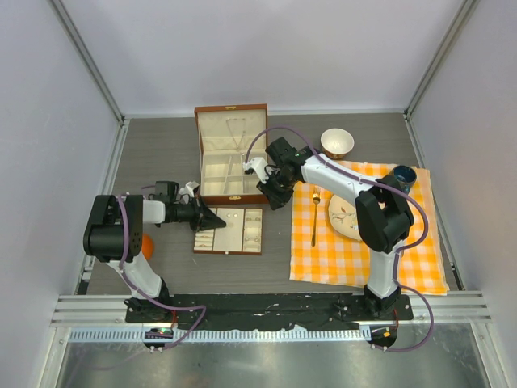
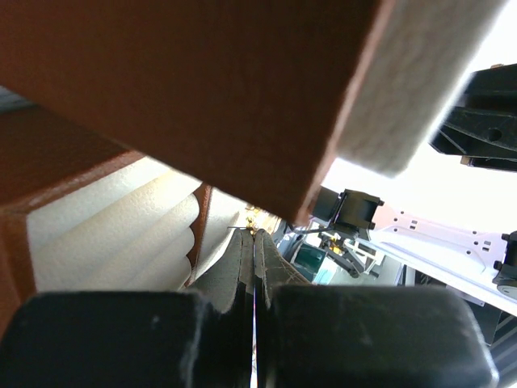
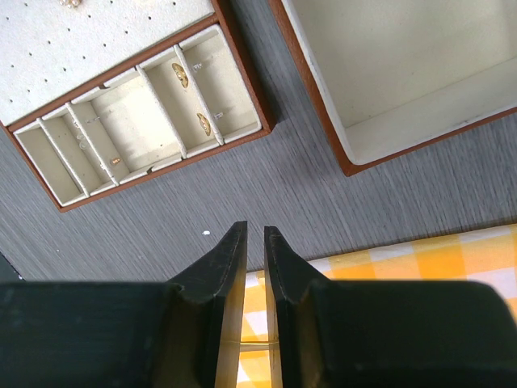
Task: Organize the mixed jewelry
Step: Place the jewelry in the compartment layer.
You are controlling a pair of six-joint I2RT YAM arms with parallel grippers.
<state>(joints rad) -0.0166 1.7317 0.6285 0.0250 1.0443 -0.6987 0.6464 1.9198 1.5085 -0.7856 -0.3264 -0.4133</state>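
Jewelry (image 3: 203, 123): tiny pale-gold bits

pale walls (image 1: 242, 48) enclose a grey wood-grain table (image 1: 161, 153).

This was a robot lab cell: pale panels (image 1: 258, 48) in aluminium framing (image 1: 90, 65) boxed a grey surface (image 1: 161, 153); the left arm (image 1: 113, 230) and right arm (image 1: 380, 218) were bolted to a rail (image 1: 452, 307) at 6 o'clock, cables (image 1: 420, 242) trailing.
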